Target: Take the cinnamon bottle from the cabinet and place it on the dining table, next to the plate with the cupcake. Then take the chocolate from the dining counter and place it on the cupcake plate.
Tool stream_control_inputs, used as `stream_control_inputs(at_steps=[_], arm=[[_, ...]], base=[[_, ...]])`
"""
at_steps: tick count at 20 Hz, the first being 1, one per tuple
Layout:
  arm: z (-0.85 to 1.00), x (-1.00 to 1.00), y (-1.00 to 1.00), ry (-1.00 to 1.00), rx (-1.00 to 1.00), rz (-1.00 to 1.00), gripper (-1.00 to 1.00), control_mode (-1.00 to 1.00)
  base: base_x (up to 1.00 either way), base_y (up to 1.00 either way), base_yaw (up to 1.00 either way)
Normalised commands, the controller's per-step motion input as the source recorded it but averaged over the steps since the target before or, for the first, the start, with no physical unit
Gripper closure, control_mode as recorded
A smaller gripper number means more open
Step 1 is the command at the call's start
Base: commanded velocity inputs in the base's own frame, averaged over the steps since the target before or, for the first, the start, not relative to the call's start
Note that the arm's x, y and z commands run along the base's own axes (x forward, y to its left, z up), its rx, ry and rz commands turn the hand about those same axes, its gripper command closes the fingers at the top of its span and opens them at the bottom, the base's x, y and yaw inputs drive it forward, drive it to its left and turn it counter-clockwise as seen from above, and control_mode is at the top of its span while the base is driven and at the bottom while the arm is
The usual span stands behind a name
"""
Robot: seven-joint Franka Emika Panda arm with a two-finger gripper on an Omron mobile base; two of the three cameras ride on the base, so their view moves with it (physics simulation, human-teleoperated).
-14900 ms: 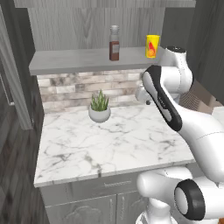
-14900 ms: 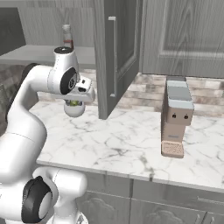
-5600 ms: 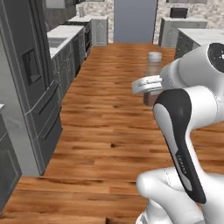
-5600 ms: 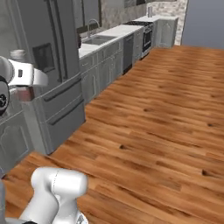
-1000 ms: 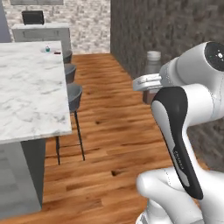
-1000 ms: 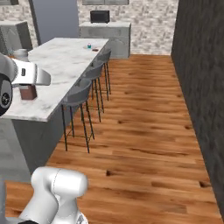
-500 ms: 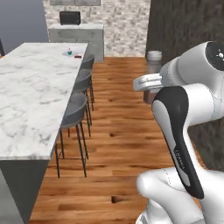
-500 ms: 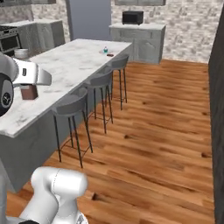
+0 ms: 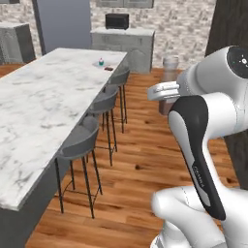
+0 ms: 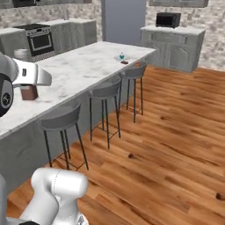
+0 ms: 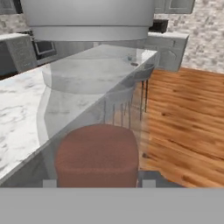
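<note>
A: Hand view status: what is the gripper [image 11: 99, 186] doing?

B: It is clamping the cinnamon bottle [image 11: 94, 109] between partly closed jaws; the grey cap is pointing up and the reddish-brown contents are sitting low.

A: How is the arm posing?

B: It is carrying the bottle upright at chest height, beside the dining table [image 9: 43, 104], not over it.

A: Where are the other items sitting?

B: The plate [image 10: 121, 58] with the cupcake [image 9: 100, 62] and the chocolate [image 9: 109, 68] are lying at the table's far end, above the stools [image 9: 80, 145].

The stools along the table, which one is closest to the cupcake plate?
The far stool, last of the three in the row. It stands just beside the table end where the plate with the cupcake sits; the other two stand nearer the robot.
</note>
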Motion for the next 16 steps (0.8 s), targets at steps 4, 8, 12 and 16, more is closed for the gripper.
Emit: stream_control_inputs(at_steps=[4,8,12,16], arm=[[0.0,0.0,0.0,0.0,0.0,0.0,1.0,1.0],[0.0,0.0,0.0,0.0,0.0,0.0,1.0,1.0],[0.0,0.0,0.0,0.0,0.0,0.0,1.0,1.0],[0.0,0.0,0.0,0.0,0.0,0.0,1.0,1.0]], base=[[0.86,-0.95,0.36],[0.8,-0.98,0.36],[0.78,-1.0,0.34],[0.75,-1.0,0.34]])
